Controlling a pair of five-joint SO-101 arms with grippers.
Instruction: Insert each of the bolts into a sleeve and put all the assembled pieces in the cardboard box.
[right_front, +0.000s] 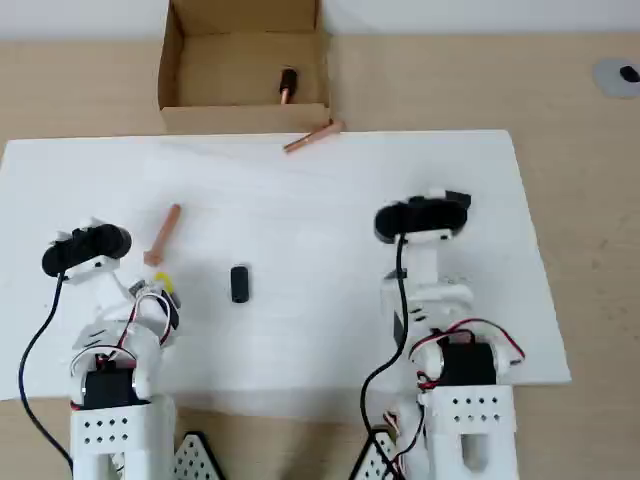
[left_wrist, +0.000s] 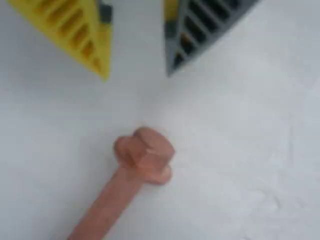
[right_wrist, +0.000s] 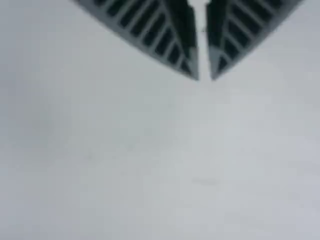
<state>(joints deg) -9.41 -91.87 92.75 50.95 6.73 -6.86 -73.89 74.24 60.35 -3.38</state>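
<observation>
Left arm (right_front: 112, 340) sits on its side of the counter (right_front: 590, 200) with its jaws spread fairly wide, one yellow and one grey, and nothing in them. They hang just short of the hex head of a copper bolt (right_front: 163, 236). That bolt lies flat on the white sheet (right_front: 330, 200), with its shaft pointing away from the arm toward the far side. A black sleeve (right_front: 240, 283) lies close by between the two arms, on its own and not touching the bolt. Right arm (right_front: 440, 300) has its jaws pinched almost together with just a sliver of a gap. They grip nothing and hover over bare white sheet. A second bolt (right_front: 313, 137) lies at the far edge of the sheet, right by the front wall of the cardboard box (right_front: 240, 118) near its right corner. Can't tell if it actually touches the box. Inside the box there's one assembled piece (right_front: 287, 85), a bolt stuck through a black sleeve, lying close to the right wall.
</observation>
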